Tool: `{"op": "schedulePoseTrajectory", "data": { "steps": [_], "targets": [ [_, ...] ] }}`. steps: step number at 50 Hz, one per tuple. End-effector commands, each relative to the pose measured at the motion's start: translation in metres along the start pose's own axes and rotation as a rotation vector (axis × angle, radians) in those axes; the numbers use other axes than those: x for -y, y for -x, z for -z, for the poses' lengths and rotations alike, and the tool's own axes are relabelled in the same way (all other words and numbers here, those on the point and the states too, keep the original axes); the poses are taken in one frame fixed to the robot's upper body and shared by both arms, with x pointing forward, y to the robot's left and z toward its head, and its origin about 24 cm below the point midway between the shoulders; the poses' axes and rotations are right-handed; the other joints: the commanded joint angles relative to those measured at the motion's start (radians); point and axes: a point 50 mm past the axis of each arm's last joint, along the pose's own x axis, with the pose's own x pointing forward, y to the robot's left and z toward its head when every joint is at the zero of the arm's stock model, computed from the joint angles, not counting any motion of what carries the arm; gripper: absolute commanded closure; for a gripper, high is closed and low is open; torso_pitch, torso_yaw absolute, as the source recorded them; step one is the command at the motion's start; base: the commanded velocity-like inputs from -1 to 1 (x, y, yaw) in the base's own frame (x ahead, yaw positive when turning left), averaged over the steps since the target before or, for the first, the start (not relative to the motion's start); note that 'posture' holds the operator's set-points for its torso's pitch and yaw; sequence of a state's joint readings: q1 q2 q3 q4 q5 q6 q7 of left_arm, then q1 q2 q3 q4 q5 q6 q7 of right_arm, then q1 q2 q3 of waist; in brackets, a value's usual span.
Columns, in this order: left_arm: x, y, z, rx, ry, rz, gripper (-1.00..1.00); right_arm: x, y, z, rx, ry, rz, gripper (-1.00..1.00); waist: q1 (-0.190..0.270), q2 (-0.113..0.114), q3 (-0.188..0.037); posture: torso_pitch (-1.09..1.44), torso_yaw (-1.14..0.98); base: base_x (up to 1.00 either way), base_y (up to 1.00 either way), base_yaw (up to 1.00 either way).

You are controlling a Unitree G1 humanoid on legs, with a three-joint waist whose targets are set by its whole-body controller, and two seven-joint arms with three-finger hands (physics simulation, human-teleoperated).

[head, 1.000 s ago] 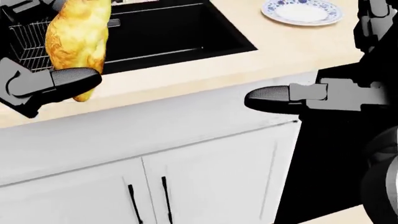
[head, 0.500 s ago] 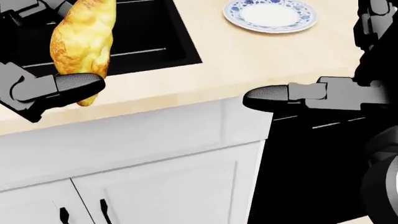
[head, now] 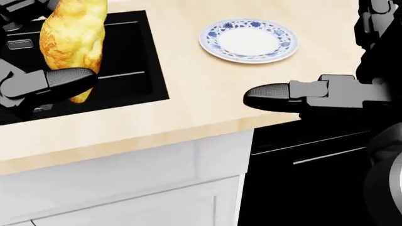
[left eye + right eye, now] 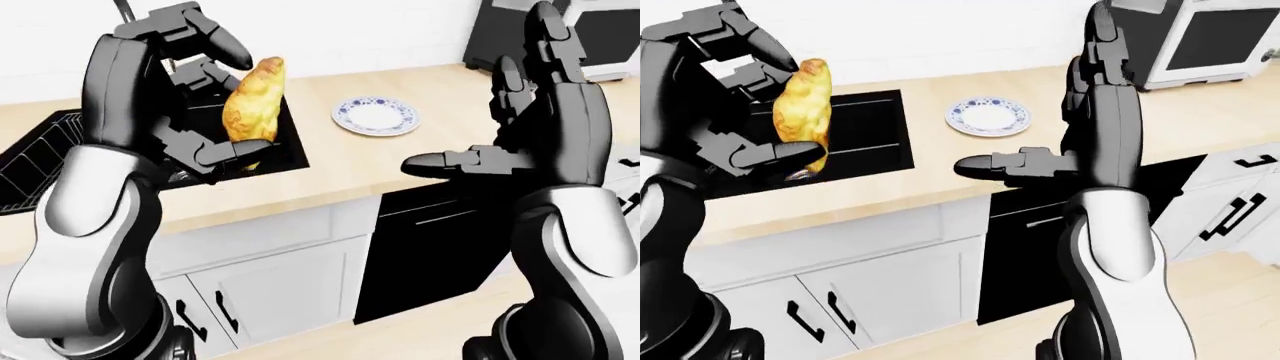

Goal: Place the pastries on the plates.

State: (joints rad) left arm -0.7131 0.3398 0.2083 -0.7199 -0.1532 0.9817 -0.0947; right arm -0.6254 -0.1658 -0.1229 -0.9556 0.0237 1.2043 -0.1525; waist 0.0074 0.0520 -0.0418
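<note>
A golden pastry stands upright in my left hand, whose fingers close round it above the black sink. In the head view the pastry fills the upper left. A blue-and-white plate lies bare on the light wooden counter, to the right of the sink. My right hand is raised with its fingers spread and nothing in it; one finger points left over the counter's edge, below the plate.
White cabinet doors with black handles run under the counter. A black appliance front sits below the counter at right. A microwave-like box stands on the counter at upper right.
The whole head view has shifted: sink and plate slid left and down in the picture, so the camera moved right and closer to the counter. The pastry stays in my left hand.
</note>
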Motion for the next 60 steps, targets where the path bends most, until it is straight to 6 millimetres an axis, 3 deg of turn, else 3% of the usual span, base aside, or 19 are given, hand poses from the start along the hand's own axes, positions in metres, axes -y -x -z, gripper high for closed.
{"op": "schedulePoseTrajectory", "data": {
  "steps": [1, 4, 8, 11, 16, 18, 26, 28, 35, 39, 42, 43, 44, 46, 47, 50, 51, 54, 60],
  "targets": [
    [0.002, 0.000, -0.012, 0.073, -0.009, 0.011, 1.00, 0.003, 0.000, -0.010, 0.067, -0.002, 0.027, -1.00, -0.002, 0.003, -0.016, -0.12, 0.00, 0.00, -0.41, 0.00],
    [0.002, 0.001, -0.011, 0.071, -0.008, 0.010, 1.00, 0.002, 0.000, -0.008, 0.065, -0.004, 0.025, -1.00, 0.004, 0.009, -0.016, -0.12, 0.00, 0.00, -0.41, 0.00],
    [0.002, 0.003, -0.009, 0.067, -0.009, 0.010, 1.00, 0.002, 0.002, -0.007, 0.061, 0.002, 0.024, -1.00, 0.012, -0.031, -0.014, -0.12, 0.00, 0.00, -0.47, 0.00],
    [0.001, 0.003, -0.010, 0.068, -0.009, 0.007, 1.00, 0.002, 0.003, -0.008, 0.061, 0.004, 0.022, -1.00, 0.016, -0.019, -0.007, -0.12, 0.00, 0.00, -0.74, 0.00],
    [0.001, 0.004, -0.008, 0.065, -0.008, 0.008, 1.00, 0.003, 0.005, -0.008, 0.062, 0.005, 0.023, -1.00, 0.020, -0.127, -0.023, -0.12, 0.00, 0.00, -0.65, 0.00],
    [0.001, 0.004, -0.008, 0.064, -0.009, 0.007, 1.00, 0.002, 0.005, -0.008, 0.061, 0.000, 0.021, -1.00, 0.009, -0.116, 0.011, -0.12, 0.00, 0.00, -0.65, 0.00],
    [0.001, 0.004, -0.010, 0.067, -0.017, 0.009, 1.00, 0.003, 0.004, -0.010, 0.067, 0.001, 0.024, -1.00, -0.001, -0.044, 0.019, -0.12, 0.00, 0.00, -0.55, 0.00],
    [0.000, 0.003, -0.011, 0.068, -0.016, 0.007, 1.00, 0.003, 0.004, -0.010, 0.065, 0.006, 0.025, -1.00, -0.006, -0.073, 0.023, -0.12, 0.00, 0.00, 0.00, 0.00],
    [-0.003, 0.002, -0.012, 0.069, -0.026, -0.003, 1.00, 0.002, 0.003, -0.010, 0.069, 0.025, 0.012, -1.00, -0.007, -0.087, 0.046, -0.12, 0.00, 0.00, 0.00, 0.00],
    [-0.004, 0.003, -0.011, 0.068, -0.027, -0.007, 1.00, 0.001, 0.004, -0.011, 0.080, 0.048, 0.006, -1.00, -0.009, -0.073, 0.050, -0.12, 0.00, 0.01, 0.00, 0.00],
    [-0.005, 0.003, -0.012, 0.068, -0.031, -0.009, 1.00, 0.002, 0.004, -0.012, 0.083, 0.049, 0.009, -1.00, 0.001, -0.033, 0.029, -0.12, 0.00, 0.04, 0.00, 0.00],
    [-0.006, 0.001, -0.014, 0.068, -0.038, -0.009, 1.00, 0.002, 0.004, -0.011, 0.080, 0.051, 0.008, -1.00, -0.009, -0.063, 0.017, -0.12, 0.00, 0.09, 0.00, 0.00],
    [-0.008, -0.001, -0.019, 0.074, -0.038, -0.010, 1.00, 0.001, 0.005, -0.011, 0.082, 0.046, 0.001, -1.00, -0.005, -0.081, 0.033, -0.12, 0.00, 0.09, 0.00, 0.00],
    [-0.009, -0.007, -0.027, 0.084, -0.072, 0.006, 1.00, 0.000, 0.005, -0.011, 0.082, 0.044, -0.002, -1.00, 0.012, -0.057, 0.020, -0.12, 0.00, 0.09, 0.00, 0.00],
    [-0.010, -0.008, -0.029, 0.085, -0.083, 0.009, 1.00, 0.000, 0.005, -0.010, 0.081, 0.047, -0.002, -1.00, 0.010, -0.062, 0.016, -0.12, 0.00, 0.09, 0.00, 0.00],
    [-0.020, -0.017, -0.038, 0.090, -0.145, 0.005, 1.00, 0.001, 0.005, -0.010, 0.083, 0.048, 0.001, -1.00, -0.001, -0.151, 0.013, -0.12, 0.00, 0.08, 0.00, 0.00],
    [-0.022, -0.019, -0.041, 0.092, -0.153, 0.008, 1.00, 0.001, 0.006, -0.010, 0.084, 0.048, 0.000, -1.00, -0.004, -0.112, 0.024, -0.12, 0.00, 0.08, 0.00, 0.00],
    [-0.027, -0.021, -0.048, 0.096, -0.169, 0.009, 1.00, 0.001, 0.006, -0.010, 0.085, 0.055, -0.003, -1.00, -0.009, -0.093, 0.006, -0.12, 0.00, 0.08, 0.00, 0.00],
    [-0.031, -0.024, -0.055, 0.101, -0.200, 0.005, 1.00, 0.001, 0.005, -0.011, 0.089, 0.057, -0.003, -1.00, -0.006, -0.047, 0.020, -0.12, 0.00, 0.08, 0.00, 0.00]
  ]
}}
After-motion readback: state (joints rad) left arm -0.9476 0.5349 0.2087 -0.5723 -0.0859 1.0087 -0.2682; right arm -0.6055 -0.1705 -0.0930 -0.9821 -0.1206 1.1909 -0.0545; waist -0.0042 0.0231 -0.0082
